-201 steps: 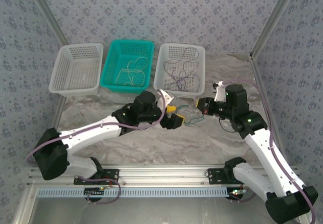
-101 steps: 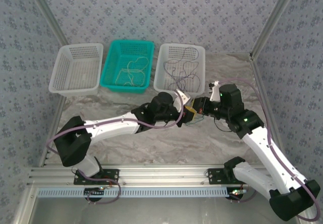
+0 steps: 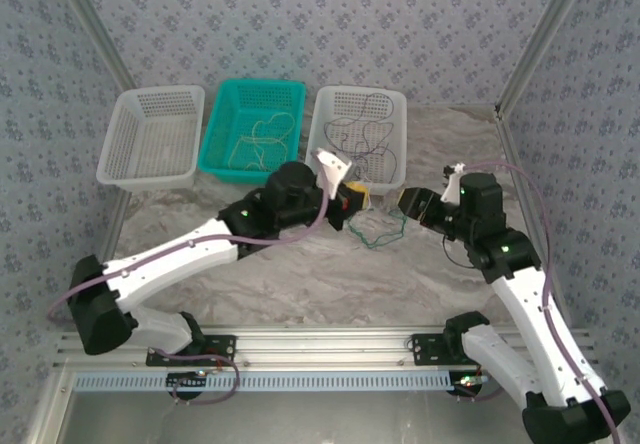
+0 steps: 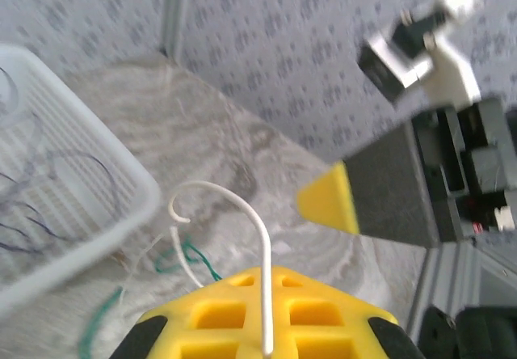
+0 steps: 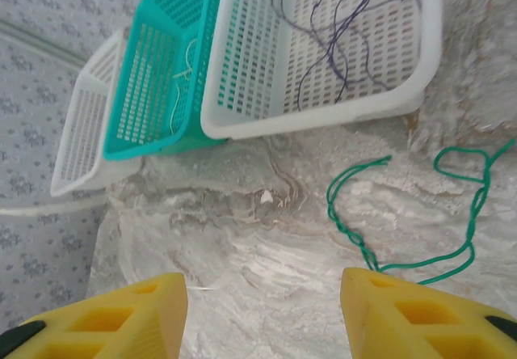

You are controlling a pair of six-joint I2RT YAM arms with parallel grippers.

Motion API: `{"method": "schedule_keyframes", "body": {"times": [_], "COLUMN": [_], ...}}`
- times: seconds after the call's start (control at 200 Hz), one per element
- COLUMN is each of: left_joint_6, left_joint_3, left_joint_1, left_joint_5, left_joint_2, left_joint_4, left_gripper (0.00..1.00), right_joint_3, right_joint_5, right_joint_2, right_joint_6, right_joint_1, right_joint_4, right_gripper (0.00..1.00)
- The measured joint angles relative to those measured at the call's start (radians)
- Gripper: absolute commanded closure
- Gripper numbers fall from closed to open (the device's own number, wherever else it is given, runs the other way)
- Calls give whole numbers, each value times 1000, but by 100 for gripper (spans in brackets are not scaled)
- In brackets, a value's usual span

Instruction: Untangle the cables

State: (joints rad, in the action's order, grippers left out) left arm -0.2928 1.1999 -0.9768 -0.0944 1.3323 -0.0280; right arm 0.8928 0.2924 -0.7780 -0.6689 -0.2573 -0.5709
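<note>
Left gripper [image 3: 356,200] pinches one white cable [image 4: 260,230] near three baskets [image 3: 150,179] at the table's [image 3: 300,284] far edge. Right gripper [image 5: 263,298] gapes empty beside one green cable [image 5: 436,258].

Robotics lab test cell: aluminium-profile frame [image 3: 300,344], patterned backdrop walls [image 3: 300,24], marble-print tabletop [image 3: 300,289], paired robot arms [image 3: 170,259] bolted along front rail.

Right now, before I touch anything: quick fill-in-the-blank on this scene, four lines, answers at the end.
1. The thin cable pinched in the shut left hand is ___.
2. The loose cable on the table in the right wrist view is ___.
3. The dark cables lie in the white basket to the ___ of the teal basket.
4. The right hand is ___, with nothing between its fingers.
Missing words: white; green; right; open.
</note>
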Motion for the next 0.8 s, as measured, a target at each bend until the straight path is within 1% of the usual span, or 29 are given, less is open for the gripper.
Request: {"method": "schedule_keyframes", "body": {"times": [0.145, 0.305, 0.435, 0.55, 0.59, 0.64, 0.71, 0.765, 0.8], "left_joint_6": [63, 113, 129, 106, 89, 72, 47, 20, 6], "left_joint_3": [92, 169, 243, 304, 333, 380, 449, 472, 472], "left_joint_1": [127, 329, 492, 615, 653, 692, 735, 760, 768], "left_joint_5": [15, -23, -53, -101, -125, -151, -177, -183, -186], "left_joint_2": [-38, -17, 82, 225, 286, 362, 462, 507, 516], "left_joint_4": [-57, -84, -84, -77, -80, -95, -128, -149, -166], "left_gripper": [100, 100, 100, 100, 93, 75, 58, 49, 47], "right_joint_3": [-33, -72, -81, -81, -81, -81, -81, -81, -81], "right_joint_5": [0, 14, 22, 30, 34, 37, 37, 37, 37], "right_joint_2": [49, 48, 45, 47, 48, 50, 56, 61, 65], "right_joint_6": [-1, -5, -5, -4, -3, 0, 5, 8, 8], "right_joint_1": [46, 71, 81, 88, 92, 96, 103, 109, 113], "right_joint_4": [-2, -5, -13, -15, -18, -29, -44, -51, -55], "right_gripper": [41, 40, 40, 39, 40, 39, 39, 39, 39]}}
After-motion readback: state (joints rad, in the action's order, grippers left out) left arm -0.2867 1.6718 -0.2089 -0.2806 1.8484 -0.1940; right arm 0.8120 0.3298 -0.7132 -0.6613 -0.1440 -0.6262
